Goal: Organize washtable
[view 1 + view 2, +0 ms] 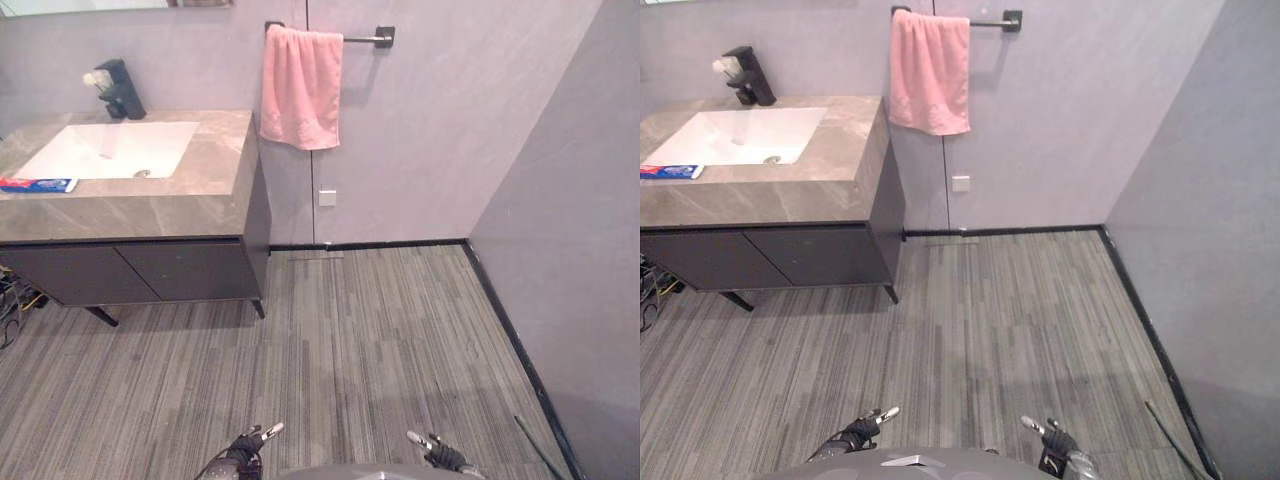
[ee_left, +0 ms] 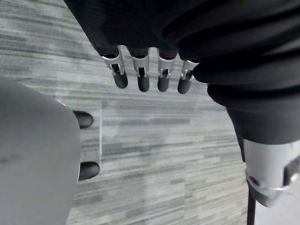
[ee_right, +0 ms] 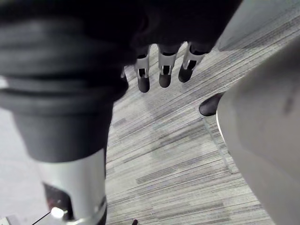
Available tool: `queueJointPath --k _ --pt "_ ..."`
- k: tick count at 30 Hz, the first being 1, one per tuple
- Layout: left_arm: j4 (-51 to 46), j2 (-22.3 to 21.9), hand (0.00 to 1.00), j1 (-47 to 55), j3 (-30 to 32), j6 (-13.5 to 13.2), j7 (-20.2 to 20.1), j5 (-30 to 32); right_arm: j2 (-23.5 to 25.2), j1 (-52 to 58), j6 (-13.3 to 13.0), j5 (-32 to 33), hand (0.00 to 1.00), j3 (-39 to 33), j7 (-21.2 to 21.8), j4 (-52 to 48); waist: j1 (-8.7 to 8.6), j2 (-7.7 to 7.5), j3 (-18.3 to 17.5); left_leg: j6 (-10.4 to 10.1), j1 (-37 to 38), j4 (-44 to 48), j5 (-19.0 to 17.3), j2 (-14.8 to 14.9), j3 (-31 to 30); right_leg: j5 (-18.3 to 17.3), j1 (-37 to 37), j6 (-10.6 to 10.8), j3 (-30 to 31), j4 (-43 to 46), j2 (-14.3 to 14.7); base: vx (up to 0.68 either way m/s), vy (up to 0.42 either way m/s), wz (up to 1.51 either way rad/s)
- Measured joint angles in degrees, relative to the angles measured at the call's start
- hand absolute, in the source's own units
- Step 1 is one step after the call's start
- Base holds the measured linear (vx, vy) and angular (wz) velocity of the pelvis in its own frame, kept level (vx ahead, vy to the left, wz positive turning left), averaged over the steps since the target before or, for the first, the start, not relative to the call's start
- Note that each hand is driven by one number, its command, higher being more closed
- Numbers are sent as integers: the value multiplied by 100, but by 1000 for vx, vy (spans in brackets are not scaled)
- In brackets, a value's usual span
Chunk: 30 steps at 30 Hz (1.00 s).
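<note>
The left hand [image 1: 248,445] hangs low over the grey striped floor [image 1: 380,330], and its wrist view shows its fingers [image 2: 140,77] straight, loose and slightly apart, closed on nothing. The right hand [image 1: 441,455] hangs just beside it at the same height, its fingers [image 3: 164,70] likewise straight and relaxed, with bare floor past the tips. The washtable [image 1: 205,190], a grey marble counter on a dark cabinet [image 1: 180,270] with 2 door fronts, stands well ahead of the fingers of both hands and off to the left of the left hand's fingertips. A white basin [image 1: 95,150] is set into the counter, with a black faucet [image 1: 120,90] at the edge farthest from the fingers. A blue, red and white toothpaste tube [image 1: 38,185] lies flat on the counter on the side of the basin nearest the fingers, just beside its rim. Straight ahead of the left hand's fingers, well apart from them, a pink towel [image 1: 300,85] hangs on a black wall bar [image 1: 365,40], just beside the counter's right end.
</note>
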Motion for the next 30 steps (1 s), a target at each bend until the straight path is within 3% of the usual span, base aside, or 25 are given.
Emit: queueJointPath --k 12,17,18,30 --pt "148 -48 0 -41 200 -3 -60 150 57 13 -13 13 0 -177 36 -42 -44 -15 42 -94 120 -386 55 -3 89 -152 -67 70 -6 103 -8 -15 8 -3" --pt "158 -51 0 -40 197 -2 -74 148 60 0 -11 1 0 -207 19 -39 -44 -20 51 -9 216 -324 89 -16 83 -172 11 40 -17 104 -17 147 2 1" --pt "168 -73 0 -35 197 28 -181 150 61 -7 -11 -1 0 -133 21 -38 -51 5 83 30 303 1 -185 -14 95 -350 159 20 -13 265 -25 82 13 -3" --pt "172 -87 0 -37 198 32 -182 161 57 -6 -8 -1 0 -92 30 -36 -48 -15 73 29 295 -44 -186 -4 151 -382 74 34 4 287 -14 15 2 -2"
